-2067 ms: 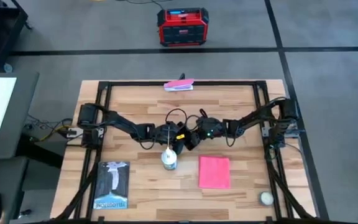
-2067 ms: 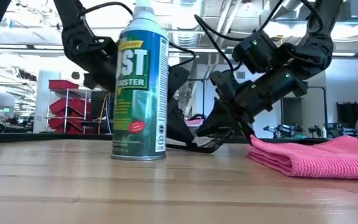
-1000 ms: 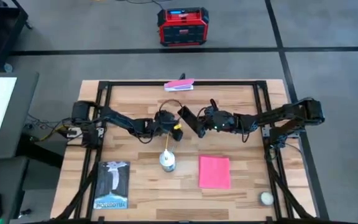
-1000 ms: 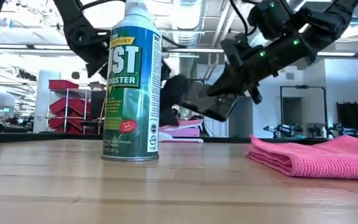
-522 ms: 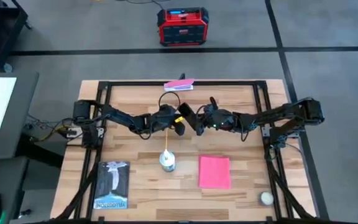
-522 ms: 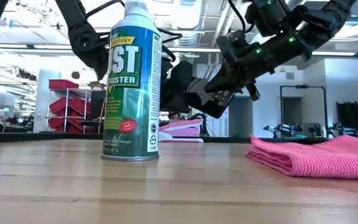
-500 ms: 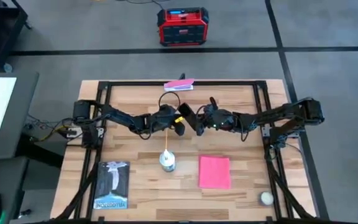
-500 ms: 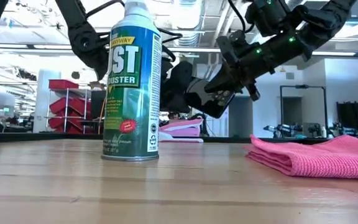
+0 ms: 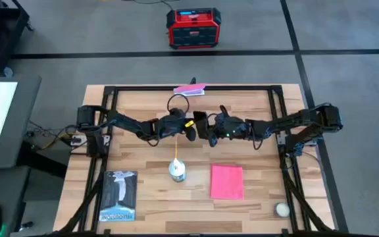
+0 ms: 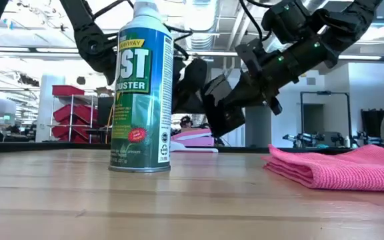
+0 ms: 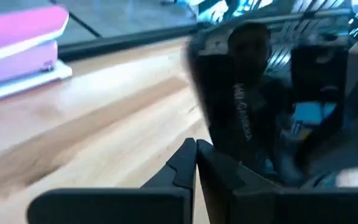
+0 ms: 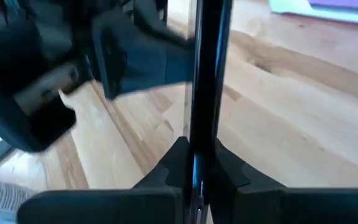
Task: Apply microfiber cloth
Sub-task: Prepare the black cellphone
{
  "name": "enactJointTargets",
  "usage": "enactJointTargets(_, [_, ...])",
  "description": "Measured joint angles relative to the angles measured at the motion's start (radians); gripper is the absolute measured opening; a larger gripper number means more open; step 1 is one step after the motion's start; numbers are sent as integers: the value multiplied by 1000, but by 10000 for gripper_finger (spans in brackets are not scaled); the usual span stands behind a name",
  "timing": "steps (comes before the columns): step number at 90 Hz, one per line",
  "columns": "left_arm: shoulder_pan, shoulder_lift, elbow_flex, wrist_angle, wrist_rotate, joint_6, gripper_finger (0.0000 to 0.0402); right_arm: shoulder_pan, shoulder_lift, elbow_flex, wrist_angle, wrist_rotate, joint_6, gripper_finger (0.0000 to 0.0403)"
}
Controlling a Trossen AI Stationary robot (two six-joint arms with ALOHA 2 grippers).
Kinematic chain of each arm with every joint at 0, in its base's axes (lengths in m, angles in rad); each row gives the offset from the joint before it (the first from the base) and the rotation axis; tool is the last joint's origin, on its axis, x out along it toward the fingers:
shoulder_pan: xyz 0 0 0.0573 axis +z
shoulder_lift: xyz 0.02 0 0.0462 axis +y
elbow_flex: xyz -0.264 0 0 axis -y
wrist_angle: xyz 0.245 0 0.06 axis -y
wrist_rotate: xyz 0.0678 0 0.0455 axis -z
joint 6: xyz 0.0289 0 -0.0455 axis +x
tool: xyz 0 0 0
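I see the wooden bench (image 9: 143, 191) filling the middle of my overhead feed, with both dark arms reaching in from its left and right edges and meeting above its centre, raised off the surface. The right tool (image 9: 206, 128) is clenched on the edge of the black phone (image 9: 200, 122); its own wrist camera shows the thin dark slab pinched upright between the two fingers (image 12: 225, 171). The left tool (image 9: 191, 130) sits just beside the phone on its other side; its wrist camera shows the fingers (image 11: 182, 165) drawn together right at the glossy screen, but I cannot tell whether they actually grip it. Near and left on the bench lies a dark book (image 9: 118, 195). The microfiber cloth (image 9: 227, 182) lies flat and folded on the near right part of the bench, well apart from both tools and untouched. The green-and-white spray can (image 10: 142, 87) stands upright just left of the cloth, near the bench centre. A pink-and-white flat item (image 9: 189, 89) rests at the far edge, and a small pale ball (image 9: 281, 209) sits at the near right corner.
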Motion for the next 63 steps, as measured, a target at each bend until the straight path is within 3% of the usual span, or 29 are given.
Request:
enactJointTargets(26, [-11,-3,2,46,28,-15,0,2,1,0,11,-12,-19,19])
enactJointTargets(63, [-47,-4,-45,-44,46,-67,0,8,-3,0,11,16,-67,14])
